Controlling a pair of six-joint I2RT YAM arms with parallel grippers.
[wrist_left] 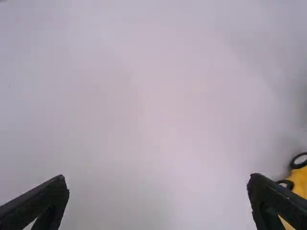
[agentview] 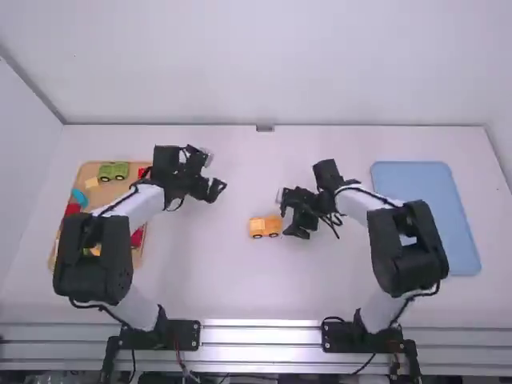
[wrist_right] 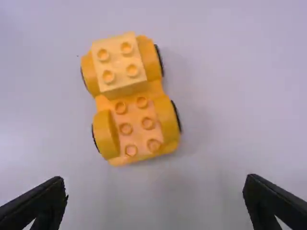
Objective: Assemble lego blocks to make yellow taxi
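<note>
An orange-yellow wheeled base [agentview: 265,227] stands on the table near the middle, with a light yellow studded block [wrist_right: 119,62] sitting on one end of it. Just right of the base in the high view is my right gripper [agentview: 290,218]; in the right wrist view the right gripper [wrist_right: 156,187] is wide open, its fingers apart from the vehicle. My left gripper [agentview: 214,176] is over the table, up and to the left of the vehicle. Seen from its own wrist, the left gripper [wrist_left: 158,184] stands open and holds nothing, with part of the wheeled base [wrist_left: 300,184] beyond one finger.
On the left lies an orange-brown tray [agentview: 82,178], partly behind the left arm, holding a green wheeled piece [agentview: 114,170] and several red, blue and yellow blocks. A blue tray [agentview: 424,212] lies at the right, beside the right arm.
</note>
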